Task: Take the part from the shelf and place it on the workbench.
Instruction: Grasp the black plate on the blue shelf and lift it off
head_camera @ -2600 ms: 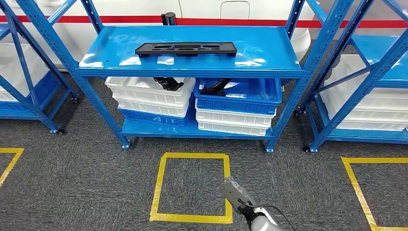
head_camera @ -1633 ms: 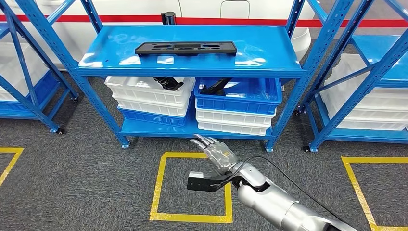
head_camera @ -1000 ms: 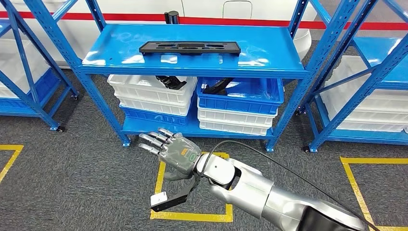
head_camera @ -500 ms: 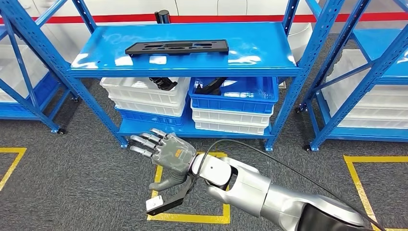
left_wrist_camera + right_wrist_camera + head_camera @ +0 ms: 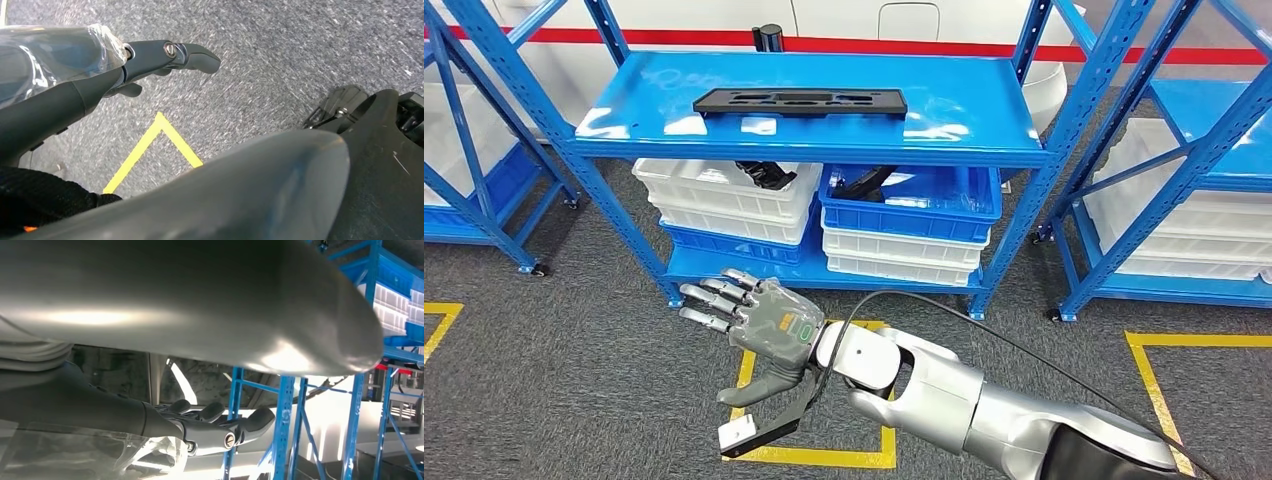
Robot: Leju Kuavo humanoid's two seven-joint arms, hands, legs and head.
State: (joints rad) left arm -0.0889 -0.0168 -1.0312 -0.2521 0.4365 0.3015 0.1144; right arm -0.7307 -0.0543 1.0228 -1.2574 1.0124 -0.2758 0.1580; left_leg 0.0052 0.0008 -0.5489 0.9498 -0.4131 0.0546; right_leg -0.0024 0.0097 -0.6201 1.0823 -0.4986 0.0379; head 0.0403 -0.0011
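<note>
The part is a long flat black piece with cut-outs, lying across the top board of the blue shelf. My right hand is raised in front of the shelf's bottom level, well below the part, back facing up, fingers spread and holding nothing. In the right wrist view its fingers stretch out towards blue shelf posts. My left hand hangs over the grey carpet with its fingers extended and nothing in them.
Under the top board stand stacked white crates and a blue crate on white ones, with black parts inside. A yellow taped square marks the carpet in front. More blue shelves stand at the left and right.
My right arm has risen from the lower edge and swung leftwards across the taped square, its hand staying open. The camera has shifted slightly; the part has stayed on the shelf.
</note>
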